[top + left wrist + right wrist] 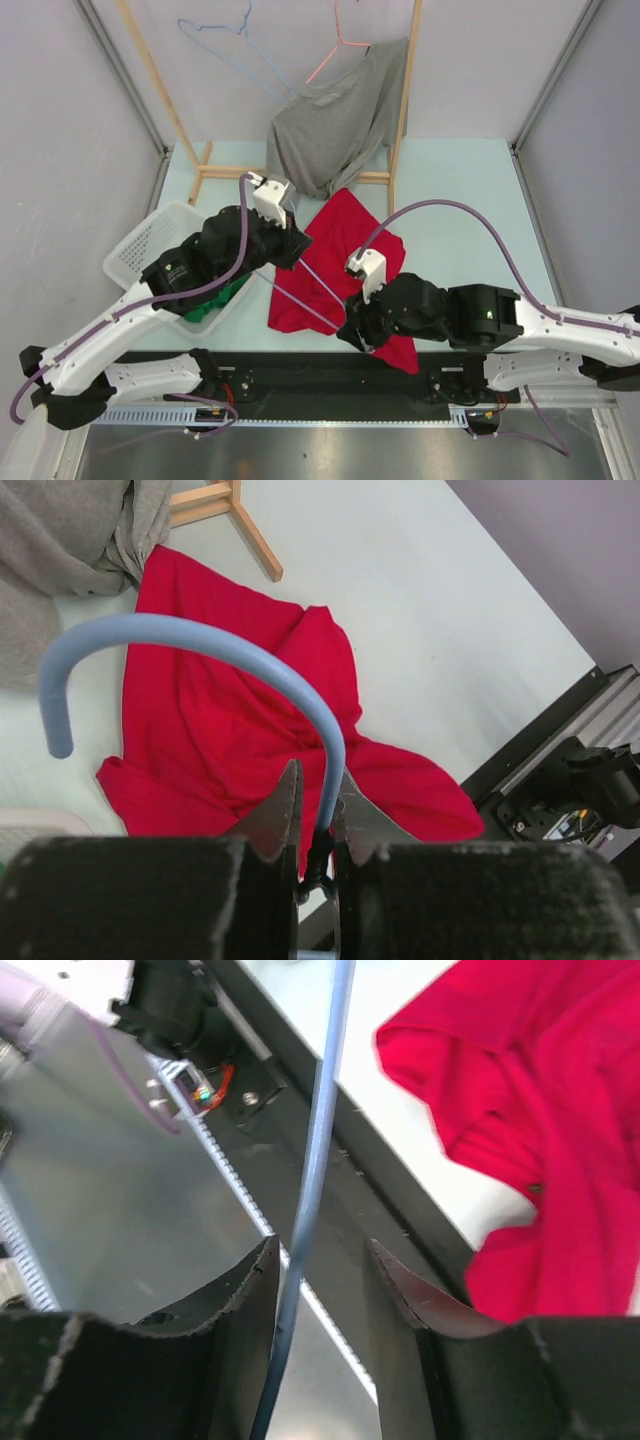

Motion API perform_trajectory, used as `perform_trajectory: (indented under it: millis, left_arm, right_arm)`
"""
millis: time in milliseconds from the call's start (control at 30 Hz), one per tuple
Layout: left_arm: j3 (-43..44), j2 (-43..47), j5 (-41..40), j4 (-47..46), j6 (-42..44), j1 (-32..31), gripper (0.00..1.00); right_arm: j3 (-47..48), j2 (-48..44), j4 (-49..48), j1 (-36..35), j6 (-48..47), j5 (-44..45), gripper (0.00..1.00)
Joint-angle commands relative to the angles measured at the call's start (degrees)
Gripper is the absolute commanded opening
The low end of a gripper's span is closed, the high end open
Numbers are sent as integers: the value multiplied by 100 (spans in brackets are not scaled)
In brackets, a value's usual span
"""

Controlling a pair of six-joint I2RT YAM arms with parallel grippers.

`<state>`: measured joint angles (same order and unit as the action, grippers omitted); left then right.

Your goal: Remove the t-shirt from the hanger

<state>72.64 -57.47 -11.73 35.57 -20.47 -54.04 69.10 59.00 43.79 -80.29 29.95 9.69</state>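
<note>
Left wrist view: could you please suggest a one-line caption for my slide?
Left gripper clamped on the blue hanger below its hook, above the red t-shirt lying on the table.

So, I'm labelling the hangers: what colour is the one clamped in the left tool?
Light blue. The hanger shows best in the left wrist view.

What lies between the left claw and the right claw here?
The blue hanger spans that stretch: its neck is pinched in the left claw, and one wire passes through the open right claw. The red t-shirt lies beneath. The top view shows it.
</note>
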Motion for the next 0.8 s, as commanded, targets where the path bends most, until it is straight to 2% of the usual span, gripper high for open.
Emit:
perform_trajectory:
  millis: [0, 33, 67, 133, 167, 233, 267, 500, 767]
  left_arm:
    - [-13, 210, -84, -15, 25, 25, 17]
    - [-31, 271, -163, 2, 17, 25, 30]
    - [-57, 315, -268, 11, -1, 25, 52]
    - [-153, 561, -470, -33, -71, 25, 64]
    - [-197, 666, -558, -68, -106, 25, 81]
    - [-329, 1009, -743, -129, -203, 25, 96]
    - [-382, 1132, -778, -251, -220, 25, 99]
    - [-1067, 1801, -656, -709, -422, 25, 100]
    - [-1603, 1871, -129, -815, -826, 25, 98]
  right_arm:
    - [192, -292, 543, -267, 247, 1605, 0]
    - [157, -371, 534, -285, 291, 1702, 0]
    - [52, -459, 525, -285, 335, 1746, 0]
    - [-37, -784, 551, -285, 406, 1869, 0]
    - [-124, -898, 578, -285, 519, 1922, 0]
    - [-195, -1215, 744, -285, 669, 2062, 0]
    - [-221, -1311, 806, -285, 791, 2098, 0]
    - [-292, -1822, 1807, -276, 1582, 2625, 0]
    - [-196, -1840, 1704, -233, 1444, 3178, 0]
